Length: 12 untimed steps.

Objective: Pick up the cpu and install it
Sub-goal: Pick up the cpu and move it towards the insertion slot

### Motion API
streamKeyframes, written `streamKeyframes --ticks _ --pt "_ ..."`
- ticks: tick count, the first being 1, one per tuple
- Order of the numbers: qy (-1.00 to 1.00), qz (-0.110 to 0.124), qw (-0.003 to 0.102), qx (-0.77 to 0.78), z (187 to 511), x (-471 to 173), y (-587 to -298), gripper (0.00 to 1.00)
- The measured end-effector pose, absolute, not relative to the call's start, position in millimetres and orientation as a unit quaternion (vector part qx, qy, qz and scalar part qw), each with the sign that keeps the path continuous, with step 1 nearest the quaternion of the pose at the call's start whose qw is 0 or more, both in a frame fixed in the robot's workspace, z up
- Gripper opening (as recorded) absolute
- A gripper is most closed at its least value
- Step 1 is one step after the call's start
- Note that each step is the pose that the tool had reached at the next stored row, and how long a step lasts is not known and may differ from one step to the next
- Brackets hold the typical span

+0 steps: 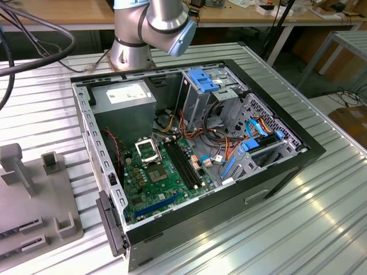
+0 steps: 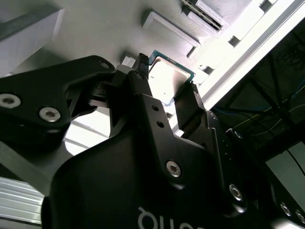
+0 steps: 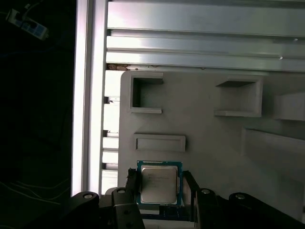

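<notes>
Gripping the cpu (image 3: 159, 182) (image 2: 167, 80): gripper (image 3: 160, 188) (image 2: 167, 78) has its black fingers (image 3: 189, 188) closed against two opposite edges of the chip, silver lid facing the first wrist view and the green board edge showing in both wrist views. Lid print is faint and unreadable. The cpu sits over a grey moulded fixture tray (image 3: 209, 143) (image 1: 34, 212); cannot tell if it touches the tray. The tray has a square pocket (image 3: 145, 93), a wider pocket (image 3: 238, 98) and a narrow slot (image 3: 159, 142) just beside the chip. It rests on a ribbed aluminium table (image 3: 190, 43) (image 1: 258, 240).

In the exterior view, the open black computer case (image 1: 229, 206) lies on its side, at the exterior view's right of the tray. Inside:
- green motherboard (image 1: 152, 183) with cpu socket (image 1: 147, 150) and memory slots (image 1: 186, 166)
- power supply (image 1: 123, 97), white label too small to read
- drive cage (image 1: 209, 91) with blue clips
- loose cables (image 1: 221, 134)

Arm base (image 1: 132, 40) stands behind the case.
</notes>
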<state>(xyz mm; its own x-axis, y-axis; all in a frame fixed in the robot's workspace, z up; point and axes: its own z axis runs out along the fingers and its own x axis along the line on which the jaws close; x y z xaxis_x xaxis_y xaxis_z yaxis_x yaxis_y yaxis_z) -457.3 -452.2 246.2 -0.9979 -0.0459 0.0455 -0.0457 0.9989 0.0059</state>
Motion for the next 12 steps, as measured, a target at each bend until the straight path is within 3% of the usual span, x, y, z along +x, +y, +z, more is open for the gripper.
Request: streamKeyframes --ticks 12 --pt "-0.999 -0.002 0.023 0.023 257.1 -457.4 -452.2 0.47"
